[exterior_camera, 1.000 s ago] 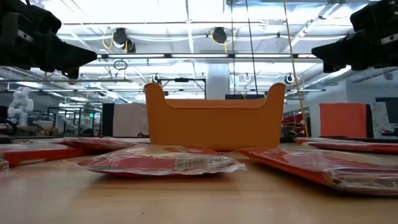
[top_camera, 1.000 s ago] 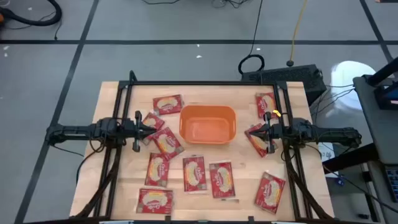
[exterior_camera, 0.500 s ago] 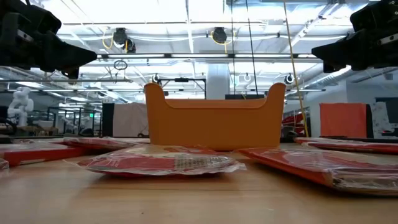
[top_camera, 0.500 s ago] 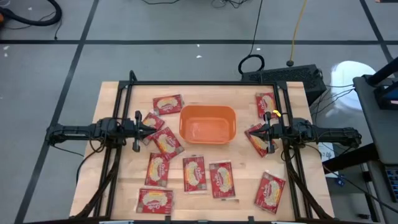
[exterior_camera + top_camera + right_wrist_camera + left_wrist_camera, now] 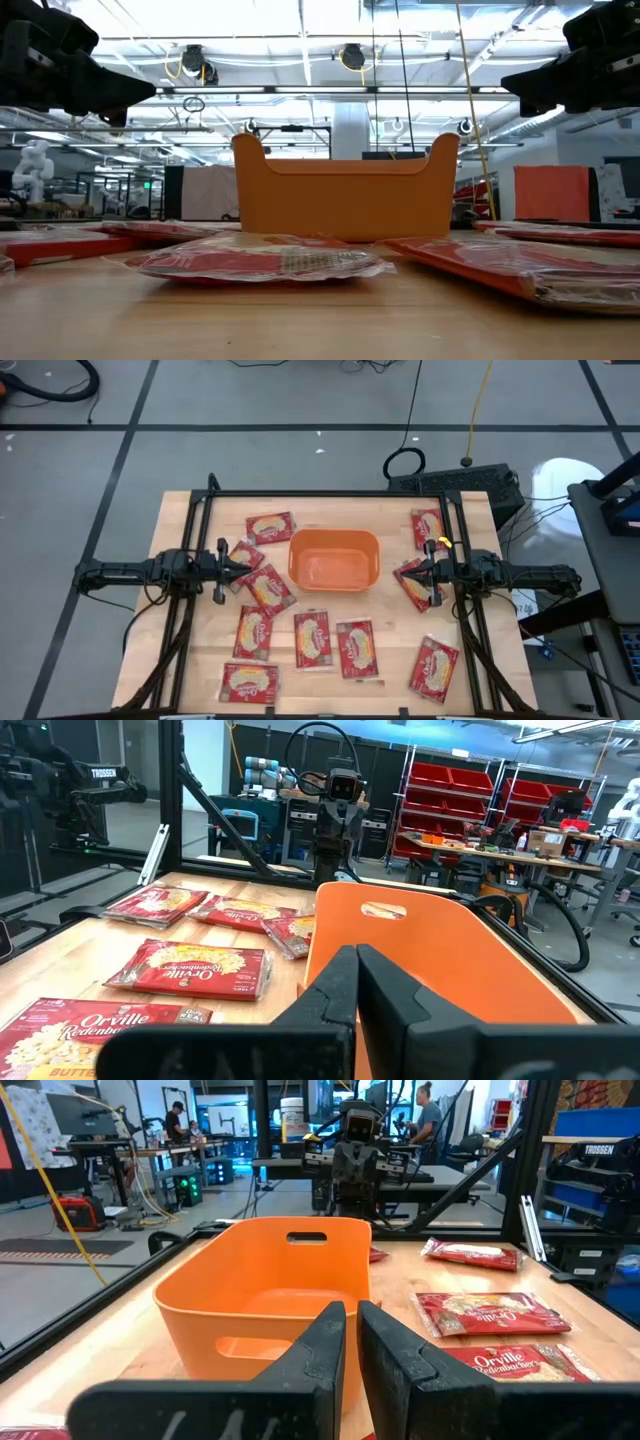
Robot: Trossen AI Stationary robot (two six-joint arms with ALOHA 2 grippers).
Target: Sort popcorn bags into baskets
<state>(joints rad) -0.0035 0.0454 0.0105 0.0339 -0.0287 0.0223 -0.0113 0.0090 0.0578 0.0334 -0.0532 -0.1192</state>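
Popcorn bags (image 5: pixel 192 967), beside the orange basket (image 5: pixel 420 955): "Orville" printed in white; one nearer bag (image 5: pixel 75 1025) reads "Orville Redenbacher's", "BUTTER". Black robot arm off to the side: "TROSSEN".

A robotics lab: red parts bins (image 5: pixel 545 792) on racks, cluttered workbenches (image 5: pixel 490 845), other robot arms (image 5: pixel 262 770), ceiling strip lights (image 5: pixel 300 20).
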